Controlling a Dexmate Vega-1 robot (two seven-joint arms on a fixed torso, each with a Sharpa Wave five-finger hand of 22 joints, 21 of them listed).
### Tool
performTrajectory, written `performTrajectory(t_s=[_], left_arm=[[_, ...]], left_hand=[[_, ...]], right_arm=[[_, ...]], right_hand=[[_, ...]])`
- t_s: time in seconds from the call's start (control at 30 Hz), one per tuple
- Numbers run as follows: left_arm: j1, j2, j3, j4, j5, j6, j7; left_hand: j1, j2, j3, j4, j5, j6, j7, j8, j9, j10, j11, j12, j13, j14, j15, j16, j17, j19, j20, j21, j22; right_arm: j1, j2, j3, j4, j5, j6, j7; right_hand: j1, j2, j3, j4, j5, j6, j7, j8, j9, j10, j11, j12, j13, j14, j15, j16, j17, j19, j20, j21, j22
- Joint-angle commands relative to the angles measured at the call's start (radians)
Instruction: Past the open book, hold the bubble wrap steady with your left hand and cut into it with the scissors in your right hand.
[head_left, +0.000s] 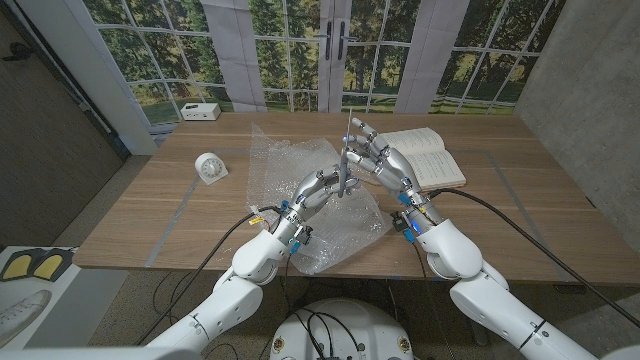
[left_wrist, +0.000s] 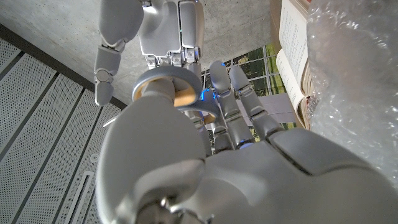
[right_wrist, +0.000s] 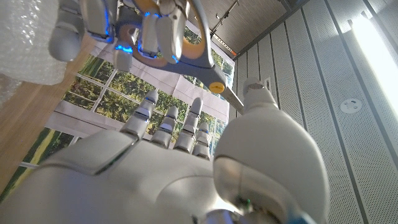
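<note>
The scissors (head_left: 346, 165) stand upright above the table with the blades pointing up. My left hand (head_left: 315, 190) grips their grey handles from below. My right hand (head_left: 380, 160) is beside them with its fingers spread, close to the blades and handles, gripping nothing. The crumpled clear bubble wrap (head_left: 290, 170) lies on the table under and left of both hands. The open book (head_left: 430, 160) lies just right of my right hand. In the left wrist view the handle ring (left_wrist: 180, 96) sits between my left hand (left_wrist: 217, 168) and my right hand (left_wrist: 161, 31). The right wrist view shows the scissors (right_wrist: 199, 59) in my left hand (right_wrist: 124, 25).
A small white clock (head_left: 210, 168) stands on the table's left part, and a white box (head_left: 200, 111) sits at the back left corner. Windows and a door run behind the wooden table (head_left: 520, 200). The wrap's near end (head_left: 340, 235) reaches toward the front edge.
</note>
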Motion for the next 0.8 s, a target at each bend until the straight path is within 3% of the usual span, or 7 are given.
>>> performTrajectory(t_s=[0.03, 0.3, 0.4, 0.6, 0.73, 0.8], left_arm=[[0.002, 0.000, -0.003, -0.005, -0.006, -0.001, -0.002], [0.029, 0.019, -0.020, -0.063, 0.005, 0.033, 0.047], [0.041, 0.023, -0.030, -0.085, 0.020, 0.039, 0.077], [0.071, 0.014, -0.049, -0.116, 0.051, 0.032, 0.141], [0.080, 0.035, -0.056, -0.145, 0.082, 0.065, 0.171], [0.084, 0.041, -0.058, -0.153, 0.089, 0.073, 0.180]], left_hand=[[0.033, 0.019, 0.003, -0.001, 0.007, -0.023, -0.012, 0.513, 0.063, 0.213, -0.192, 0.034, -0.001, 0.006, -0.111, 0.005, 0.002, -0.007, -0.001, 0.015, -0.001], [0.031, 0.020, 0.001, 0.001, 0.009, -0.028, -0.011, 0.522, 0.049, 0.215, -0.190, 0.036, -0.006, 0.008, -0.108, 0.009, 0.000, -0.013, 0.003, 0.029, -0.005], [0.010, 0.011, -0.017, 0.011, -0.002, -0.018, -0.012, 0.504, 0.010, 0.217, -0.190, 0.038, -0.010, 0.005, -0.109, 0.023, -0.004, -0.016, 0.003, 0.039, -0.008], [-0.016, -0.009, -0.046, 0.015, -0.036, 0.009, -0.019, 0.509, 0.008, 0.242, -0.200, 0.046, -0.023, 0.021, -0.121, 0.043, -0.024, -0.001, -0.008, 0.060, -0.012], [-0.076, -0.014, -0.077, 0.043, -0.077, -0.014, -0.017, 0.496, 0.004, 0.220, -0.186, 0.050, -0.015, 0.000, -0.111, 0.056, -0.019, -0.011, 0.002, 0.066, -0.015], [-0.111, -0.033, -0.097, 0.050, -0.106, 0.007, -0.030, 0.479, -0.027, 0.233, -0.199, 0.051, -0.025, 0.014, -0.121, 0.052, -0.040, -0.005, -0.007, 0.071, -0.018]], right_arm=[[-0.010, 0.012, 0.018, 0.013, 0.000, 0.008, -0.028], [-0.022, 0.018, 0.043, 0.024, 0.009, 0.015, -0.051], [-0.025, 0.019, 0.047, 0.028, 0.017, 0.014, -0.052], [-0.023, 0.021, 0.047, 0.037, 0.038, 0.016, -0.043], [-0.023, 0.018, 0.048, 0.039, 0.053, 0.015, -0.035], [-0.023, 0.018, 0.048, 0.039, 0.065, 0.013, -0.031]], right_hand=[[-0.011, 0.000, 0.001, -0.007, -0.014, -0.013, 0.003, 0.005, 0.001, -0.015, 0.010, -0.028, -0.016, -0.044, -0.021, -0.010, -0.008, -0.029, -0.004, -0.007, 0.006], [-0.016, 0.000, -0.001, -0.007, -0.023, -0.018, 0.003, 0.005, 0.001, -0.025, 0.020, -0.043, -0.025, -0.056, -0.014, -0.008, -0.013, -0.038, -0.004, -0.007, 0.006], [-0.019, 0.001, -0.002, -0.006, -0.025, -0.020, 0.004, 0.005, 0.001, -0.023, 0.018, -0.045, -0.027, -0.055, -0.015, -0.005, -0.014, -0.039, -0.005, -0.006, 0.006], [-0.024, 0.001, -0.003, -0.005, -0.029, -0.021, 0.005, 0.005, 0.001, -0.018, 0.015, -0.048, -0.031, -0.052, -0.013, -0.002, -0.016, -0.039, -0.004, -0.004, 0.006], [-0.027, 0.002, -0.004, -0.004, -0.032, -0.024, 0.006, 0.004, 0.001, -0.010, 0.013, -0.050, -0.035, -0.051, -0.012, 0.001, -0.018, -0.039, -0.003, -0.003, 0.006], [-0.027, 0.002, -0.004, -0.004, -0.033, -0.025, 0.006, 0.005, 0.001, -0.009, 0.012, -0.051, -0.036, -0.051, -0.012, 0.001, -0.018, -0.039, -0.004, -0.003, 0.006]])
